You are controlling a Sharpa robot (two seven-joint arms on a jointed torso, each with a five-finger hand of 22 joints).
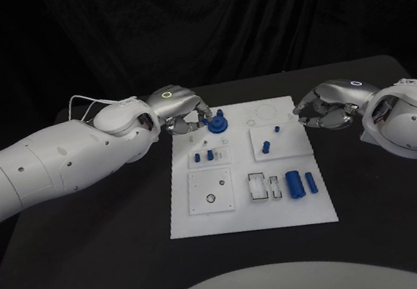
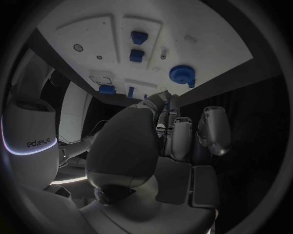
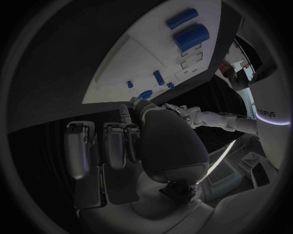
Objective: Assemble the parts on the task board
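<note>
Left hand (image 1: pixel 181 110) sits at the far left corner of the task board (image 1: pixel 193 220), its fingers curled down beside a round blue part (image 1: pixel 217 123) that stands on the board's far edge; the fingertips are at or just beside that part, but whether they actually grip it cannot be told from the head view. From the left wrist view the left hand (image 2: pixel 160 141) shows its fingers (image 2: pixel 210 127) held close together and pointing toward the board (image 2: pixel 201 31), with the round blue part (image 2: pixel 181 74) a little beyond the fingertips and seemingly free of them. Right hand (image 1: pixel 327 105) hovers off the board's right edge, near its far corner, fingers curled inward with nothing visible in them; in the right wrist view this hand (image 3: pixel 131 141) is likewise bunched, apart from the board (image 3: pixel 116 78). Lettering is legible on the robot's body in both wrist views, upside down in both, and reads "sharpa". On the board, two small blue pegs (image 1: pixel 203 157) stand in a raised tile left of centre, another peg (image 1: pixel 266 147) stands in the tile to its right, and two blue cylinders (image 1: pixel 300 183) lie side by side near the right edge, next to a slotted frame (image 1: pixel 260 186). The same cylinders (image 3: pixel 188 30) lie well apart from the right hand.
</note>
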